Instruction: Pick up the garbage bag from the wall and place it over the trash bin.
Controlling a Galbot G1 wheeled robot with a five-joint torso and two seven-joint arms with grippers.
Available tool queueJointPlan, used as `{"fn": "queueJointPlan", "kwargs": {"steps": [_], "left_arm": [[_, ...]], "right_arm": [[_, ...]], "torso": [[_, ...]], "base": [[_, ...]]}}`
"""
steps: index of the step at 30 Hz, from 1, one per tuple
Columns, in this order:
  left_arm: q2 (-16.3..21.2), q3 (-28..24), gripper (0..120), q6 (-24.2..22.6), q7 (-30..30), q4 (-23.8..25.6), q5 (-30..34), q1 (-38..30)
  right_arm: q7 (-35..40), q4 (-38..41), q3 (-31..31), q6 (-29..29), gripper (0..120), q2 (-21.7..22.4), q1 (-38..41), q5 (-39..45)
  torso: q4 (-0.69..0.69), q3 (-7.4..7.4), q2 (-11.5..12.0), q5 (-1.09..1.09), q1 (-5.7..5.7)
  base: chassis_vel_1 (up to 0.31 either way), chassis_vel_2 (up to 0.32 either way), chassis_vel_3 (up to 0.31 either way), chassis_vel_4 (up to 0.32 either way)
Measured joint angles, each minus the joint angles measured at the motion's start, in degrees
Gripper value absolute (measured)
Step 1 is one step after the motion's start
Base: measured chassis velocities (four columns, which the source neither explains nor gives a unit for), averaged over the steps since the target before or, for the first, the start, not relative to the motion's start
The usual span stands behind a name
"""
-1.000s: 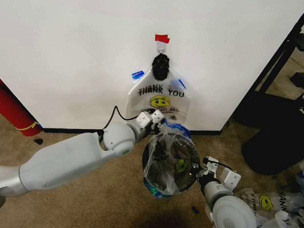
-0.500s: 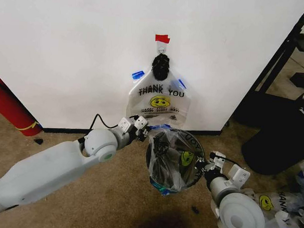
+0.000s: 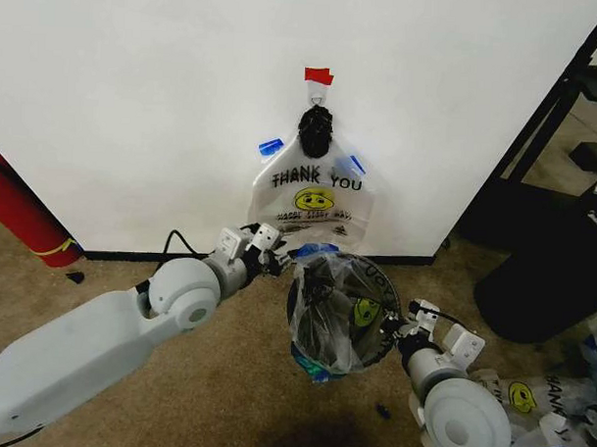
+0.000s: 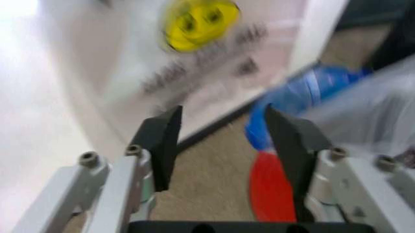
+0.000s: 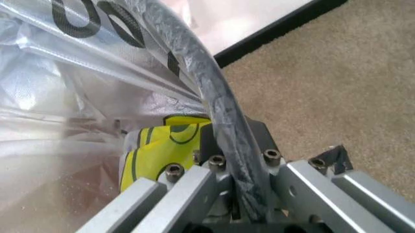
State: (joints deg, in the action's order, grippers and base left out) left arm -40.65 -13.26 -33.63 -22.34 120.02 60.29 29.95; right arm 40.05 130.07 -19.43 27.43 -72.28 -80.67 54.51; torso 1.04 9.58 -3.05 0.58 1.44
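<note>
The fingers of the left gripper [image 4: 224, 145] are being held apart with nothing between them, carpet, baseboard, blue plastic and a slice of red showing through the gap. In the head view that left gripper [image 3: 275, 259] is being hovered just beside the rim of the trash bin [image 3: 294, 304], on the robot's left of it, close to the baseboard.

Over on the other side, the right gripper [image 5: 236, 167] is being kept clamped on the bin's dark rim and the plastic draped over it, the rim running straight between the jaws. The right gripper [image 3: 401, 333] is being seen at the bin's right edge.

The garbage bag [image 3: 334, 318] is being shown spread over the bin's mouth, its yellow smiley inside. Another bag [image 3: 314, 195] is being left hanging on the wall [image 3: 136, 110] under a red tape patch [image 3: 318, 76].
</note>
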Motion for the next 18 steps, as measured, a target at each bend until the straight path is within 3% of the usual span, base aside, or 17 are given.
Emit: {"fn": "queueJointPlan", "kwargs": {"steps": [3, 6, 11, 13, 18], "left_arm": [[0.9, 3.6, 70, 0.4, -2.4, 4.9, -0.8, 3.7], [1.5, 3.6, 77, 0.7, -3.3, 8.9, -2.3, 5.7], [2.4, -4.7, 95, -0.3, 0.5, 13.4, -14.0, 6.2], [1.5, -9.1, 95, -0.7, 1.6, 13.2, -16.9, 4.7], [-1.1, -14.1, 92, -1.3, 2.0, 11.6, -17.9, 1.7]], "right_arm": [[1.3, -1.4, -0.5, -0.2, 0, -0.5, 0.5, 0.4], [2.0, -2.1, -0.7, -0.2, 0, -0.8, 0.7, 0.6], [3.1, -2.8, -1.3, -0.2, 0, -1.6, 0.8, 0.7], [3.3, -2.8, -1.3, -0.2, 0, -1.8, 0.8, 0.6], [3.5, -2.1, -1.4, -0.1, 0, -2.1, 0.5, 0.6]], "torso": [[-0.02, 0.0, 0.0, 0.0, 0.0], [-0.02, 0.0, 0.0, 0.0, 0.0], [-0.01, 0.0, 0.0, -0.02, 0.0], [-0.01, 0.0, 0.0, 0.0, 0.0], [0.0, 0.0, 0.0, -0.01, 0.01]], "base": [[0.0, 0.0, 0.0, 0.0], [0.0, 0.0, 0.0, 0.0], [0.0, 0.0, 0.0, 0.0], [0.0, 0.0, 0.0, 0.0], [0.0, 0.0, 0.0, 0.0]]}}
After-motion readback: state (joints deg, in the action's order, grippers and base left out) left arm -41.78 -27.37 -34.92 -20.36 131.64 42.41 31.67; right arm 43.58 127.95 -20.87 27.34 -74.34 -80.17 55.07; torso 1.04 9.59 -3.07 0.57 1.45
